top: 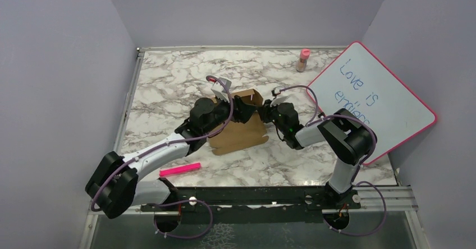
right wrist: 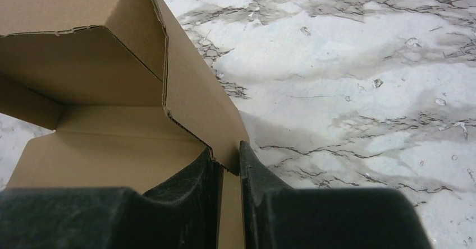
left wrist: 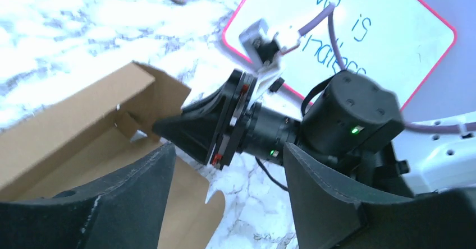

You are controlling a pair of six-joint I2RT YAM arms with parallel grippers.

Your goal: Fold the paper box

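Note:
The paper box (top: 238,134) lies on the marble table in the middle, brown and half raised, with its far wall and side flap standing. My right gripper (right wrist: 227,158) is shut on the edge of the right side wall (right wrist: 196,103), one finger inside the box and one outside. In the top view the right gripper (top: 261,112) reaches the box from the right. My left gripper (top: 240,114) hovers over the box's right part, open. In the left wrist view the left gripper (left wrist: 227,167) has the right gripper, the table and a flap tab (left wrist: 193,204) in front of its gap, and the box (left wrist: 67,125) lies to its left.
A pink-framed whiteboard (top: 373,100) with blue writing leans at the right. A pink-capped bottle (top: 303,60) stands at the back. A pink marker (top: 180,169) lies at the front left. Walls close in the table (top: 168,75) on three sides.

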